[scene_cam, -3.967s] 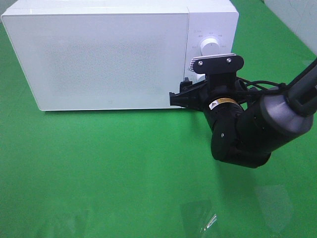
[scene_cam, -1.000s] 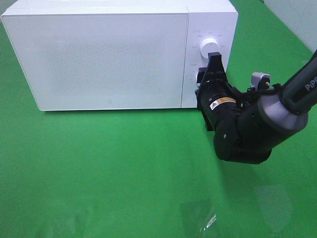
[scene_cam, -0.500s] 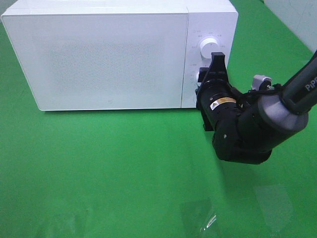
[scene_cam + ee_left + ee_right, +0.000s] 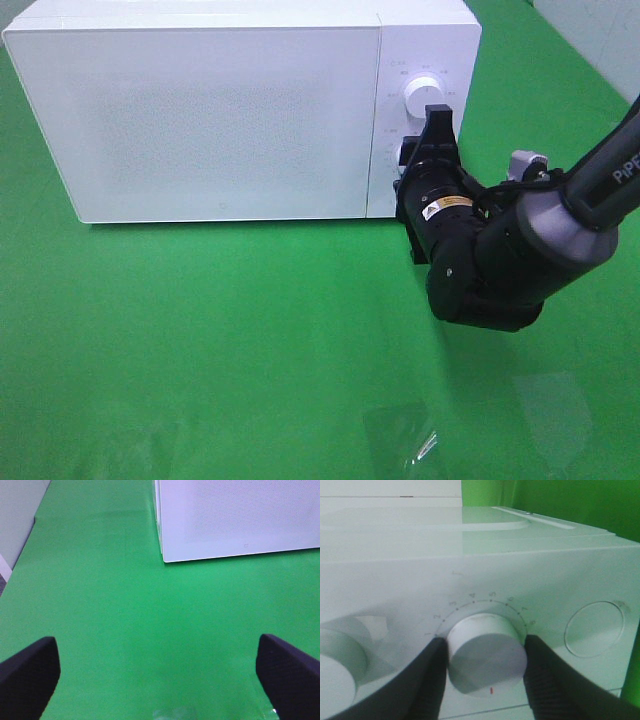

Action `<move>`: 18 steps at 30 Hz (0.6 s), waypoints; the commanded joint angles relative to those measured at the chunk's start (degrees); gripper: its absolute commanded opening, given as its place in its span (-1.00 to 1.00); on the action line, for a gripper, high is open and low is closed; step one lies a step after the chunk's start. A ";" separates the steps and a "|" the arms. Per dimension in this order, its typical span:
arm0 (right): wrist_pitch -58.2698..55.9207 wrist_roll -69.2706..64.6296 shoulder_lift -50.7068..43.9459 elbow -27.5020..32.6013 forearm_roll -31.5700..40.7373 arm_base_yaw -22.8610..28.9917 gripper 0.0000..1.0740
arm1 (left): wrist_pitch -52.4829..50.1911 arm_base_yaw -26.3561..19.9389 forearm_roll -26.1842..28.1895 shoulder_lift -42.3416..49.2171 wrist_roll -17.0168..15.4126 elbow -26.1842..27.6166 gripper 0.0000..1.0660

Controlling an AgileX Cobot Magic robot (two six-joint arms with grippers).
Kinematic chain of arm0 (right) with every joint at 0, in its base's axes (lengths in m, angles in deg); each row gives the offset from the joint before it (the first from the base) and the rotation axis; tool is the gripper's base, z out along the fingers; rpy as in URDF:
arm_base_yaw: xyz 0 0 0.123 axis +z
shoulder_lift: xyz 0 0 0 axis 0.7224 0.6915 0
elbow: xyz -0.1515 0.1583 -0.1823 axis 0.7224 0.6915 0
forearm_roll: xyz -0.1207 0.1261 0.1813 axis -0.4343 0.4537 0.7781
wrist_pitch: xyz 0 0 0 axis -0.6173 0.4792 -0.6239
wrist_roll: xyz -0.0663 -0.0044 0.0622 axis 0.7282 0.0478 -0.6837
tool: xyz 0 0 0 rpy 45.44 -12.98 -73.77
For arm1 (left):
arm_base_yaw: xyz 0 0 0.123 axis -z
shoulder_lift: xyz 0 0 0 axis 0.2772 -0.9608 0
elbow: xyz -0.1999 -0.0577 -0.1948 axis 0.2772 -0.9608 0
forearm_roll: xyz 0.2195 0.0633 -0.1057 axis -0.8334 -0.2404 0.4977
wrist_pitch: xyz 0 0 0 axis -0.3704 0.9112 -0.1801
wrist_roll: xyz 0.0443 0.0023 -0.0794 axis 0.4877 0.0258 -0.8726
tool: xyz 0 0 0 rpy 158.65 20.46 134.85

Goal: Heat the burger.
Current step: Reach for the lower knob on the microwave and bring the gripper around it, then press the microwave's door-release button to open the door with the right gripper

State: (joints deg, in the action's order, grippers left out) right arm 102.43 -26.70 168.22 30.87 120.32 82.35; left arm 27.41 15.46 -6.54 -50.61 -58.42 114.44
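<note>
Overhead, a white microwave [image 4: 220,110] stands at the far side of a green table [image 4: 200,330] with its door shut. Its control panel is on the right end, with an upper dial [image 4: 422,92] and a lower dial [image 4: 485,645] beneath it. The right gripper [image 4: 420,155], on a black arm reaching in from the right, is at the lower dial. Seen close up from the right wrist, its two black fingers [image 4: 427,680] sit against opposite sides of the white knob, pinching it. Numbered tick marks arc around the knob, and a small red mark shows on its rim. A round recessed button [image 4: 594,629] sits on the panel just beside it. The left gripper [image 4: 160,675] hangs over bare green table near the microwave's left near corner, jaws spread wide with nothing between them. The burger is not visible in any view, so its place cannot be told.
</note>
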 commanded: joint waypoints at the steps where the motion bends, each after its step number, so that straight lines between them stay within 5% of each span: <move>1: 7.05 3.15 -1.20 -1.83 -1.60 0.00 0.01 | -0.06 -0.06 0.29 1.38 0.06 -0.17 0.88; 7: 6.59 10.20 -3.78 2.29 -0.29 0.00 0.31 | -0.06 -0.06 0.11 1.38 0.06 -0.17 0.88; 18: -2.92 27.50 -12.09 11.97 -5.33 0.00 0.35 | -0.06 -0.06 0.06 1.38 0.06 -0.17 0.88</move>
State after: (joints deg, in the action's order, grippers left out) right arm 102.38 -7.50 159.56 41.41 116.14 82.58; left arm 27.41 15.46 -6.54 -50.61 -58.42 114.44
